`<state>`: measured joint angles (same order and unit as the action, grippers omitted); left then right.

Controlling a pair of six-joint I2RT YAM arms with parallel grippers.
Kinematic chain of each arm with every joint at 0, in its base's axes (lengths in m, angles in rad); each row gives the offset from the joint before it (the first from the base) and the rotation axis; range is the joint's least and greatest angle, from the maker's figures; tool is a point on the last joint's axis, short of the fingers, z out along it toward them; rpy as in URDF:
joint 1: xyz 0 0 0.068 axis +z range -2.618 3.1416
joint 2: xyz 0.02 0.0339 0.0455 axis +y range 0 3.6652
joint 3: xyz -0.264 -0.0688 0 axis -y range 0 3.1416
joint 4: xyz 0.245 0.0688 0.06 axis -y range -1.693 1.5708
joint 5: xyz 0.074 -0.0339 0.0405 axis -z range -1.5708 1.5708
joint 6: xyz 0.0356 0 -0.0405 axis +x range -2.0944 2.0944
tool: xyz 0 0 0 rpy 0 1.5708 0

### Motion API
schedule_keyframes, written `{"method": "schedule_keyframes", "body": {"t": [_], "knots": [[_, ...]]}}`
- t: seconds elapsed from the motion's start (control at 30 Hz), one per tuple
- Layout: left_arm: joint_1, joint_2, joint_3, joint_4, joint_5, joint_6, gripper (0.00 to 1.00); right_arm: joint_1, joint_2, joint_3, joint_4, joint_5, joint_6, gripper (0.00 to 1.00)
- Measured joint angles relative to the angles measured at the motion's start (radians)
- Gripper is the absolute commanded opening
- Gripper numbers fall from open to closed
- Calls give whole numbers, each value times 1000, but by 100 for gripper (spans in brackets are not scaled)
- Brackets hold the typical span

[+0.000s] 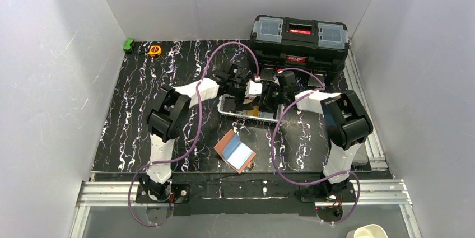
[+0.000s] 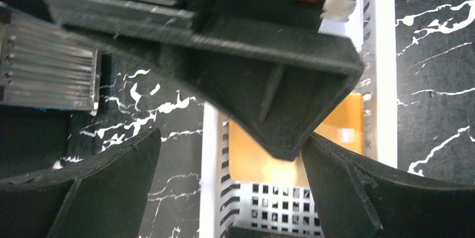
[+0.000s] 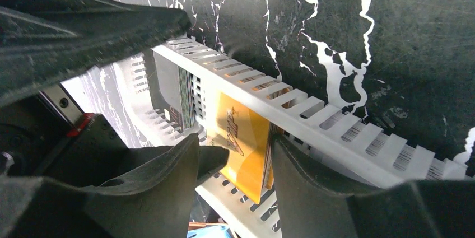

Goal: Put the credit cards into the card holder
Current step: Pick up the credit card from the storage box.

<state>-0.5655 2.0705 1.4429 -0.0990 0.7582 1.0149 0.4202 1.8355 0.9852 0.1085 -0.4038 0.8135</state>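
1. Evidently the right gripper [image 3: 247,149] hung nose-down into the white slotted basket [image 3: 313,117] for a reason. Its fingers sat on either side of the orange card [image 3: 241,131], seemingly pressed against two opposite edges, so the card looked grasped edge to edge rather than by its flat faces.
2. That card lay roughly flat inside the basket, spanning most of its width. A thin card sitting low among the slots offered little else to take hold of, I judged.
3. The left gripper [image 2: 228,143] hovered just beside it, jaws spread wide and holding nothing — probably placed there to steady the basket or to take the card over.
4. The card holder [image 1: 227,144] lay open on the table [image 1: 140,115], nearer the arm bases and apart from the basket, with a light blue card [image 1: 241,155] on its inner face. Lying open and flat, it looked ready to receive more.
5. The step in hand seemed to be lifting the orange card out — it was not yet in the holder.
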Motion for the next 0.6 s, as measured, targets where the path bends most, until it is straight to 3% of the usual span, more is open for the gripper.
{"method": "schedule_keyframes", "body": {"t": [0.3, 0.6], "knots": [[74, -1, 2, -63, -11, 44, 95, 0, 5, -2, 20, -7, 11, 57], [72, -2, -57, -24, -10, 105, 95, 0, 5, -2, 22, -7, 14, 56]]}}
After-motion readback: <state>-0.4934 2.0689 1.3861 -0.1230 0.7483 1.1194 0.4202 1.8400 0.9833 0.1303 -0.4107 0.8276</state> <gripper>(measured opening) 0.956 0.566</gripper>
